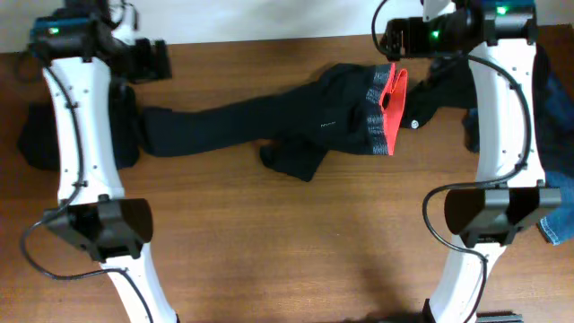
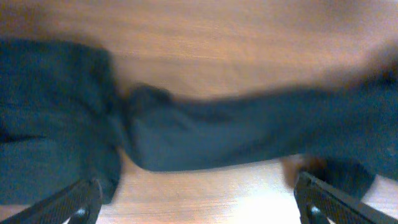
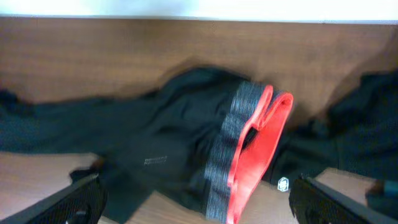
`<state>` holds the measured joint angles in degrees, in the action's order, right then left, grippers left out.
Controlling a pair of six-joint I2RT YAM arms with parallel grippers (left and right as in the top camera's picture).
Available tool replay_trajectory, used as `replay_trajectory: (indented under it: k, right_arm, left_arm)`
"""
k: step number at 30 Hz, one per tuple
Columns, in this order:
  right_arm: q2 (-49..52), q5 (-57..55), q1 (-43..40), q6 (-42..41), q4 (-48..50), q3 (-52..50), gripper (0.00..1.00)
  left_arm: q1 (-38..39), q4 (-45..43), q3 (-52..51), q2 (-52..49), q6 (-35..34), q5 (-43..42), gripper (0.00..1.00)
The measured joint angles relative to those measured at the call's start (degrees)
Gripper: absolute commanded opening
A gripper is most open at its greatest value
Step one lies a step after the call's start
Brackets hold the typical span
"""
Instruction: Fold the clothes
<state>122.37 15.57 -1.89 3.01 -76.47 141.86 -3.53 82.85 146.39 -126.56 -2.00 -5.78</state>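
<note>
brown wood-grain table (image 1: 287,242) w/ a pale white strip (image 1: 269,18) beyond its far edge.

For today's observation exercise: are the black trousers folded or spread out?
Spread out, unfolded: the trousers lie stretched full length across the table.

Long black trousers (image 1: 269,112) lie stretched left-right across counter (image 1: 287,242), one leg bunched near middle. Grey waistband (image 1: 380,112) at right end gapes, red-orange lining (image 1: 395,94) exposed. Black garment (image 1: 36,139) heaped far left; denim (image 1: 558,222) at right edge.
</note>
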Motion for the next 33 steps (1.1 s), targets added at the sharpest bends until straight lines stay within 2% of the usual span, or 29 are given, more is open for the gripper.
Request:
replay_trajectory:
  k: [4, 7, 10, 13, 19, 26, 33]
  right_arm:
    - [-1.14, 0.0, 0.0, 0.0, -3.06, 0.0, 0.99]
    - [-1.16, 0.0, 0.0, 0.04, -3.06, 0.0, 0.99]
    - [-1.16, 0.0, 0.0, 0.0, -3.54, 0.0, 0.99]
    - [-1.16, 0.0, -0.04, 0.0, -3.69, 0.0, 0.99]
    - [-1.16, 0.0, -0.39, 0.0, -3.76, 0.0, 0.99]
    - [-1.16, 0.0, -0.39, 0.02, -3.8, 0.0, 0.99]
    - [-1.16, 0.0, -0.39, 0.0, -4.17, 0.0, 0.99]
  left_arm:
    - [6.86, 5.88, 0.0, 0.0, 2.45, -1.51, 0.93]
    - [12.59, 7.28, -0.02, 0.0, 3.17, -0.79, 0.77]
    - [15.87, 7.69, -2.34, 0.17, 2.78, -0.09, 0.76]
    - [16.9, 7.34, -9.18, 0.17, 2.12, 0.02, 0.76]
    - [18.08, -1.2, -23.96, -0.13, 1.92, -3.74, 0.76]
    - [24.17, -11.08, -32.39, -0.22, 2.43, -6.1, 0.76]
    - [24.24, -19.8, -40.72, -0.22, 2.4, -6.19, 0.74]
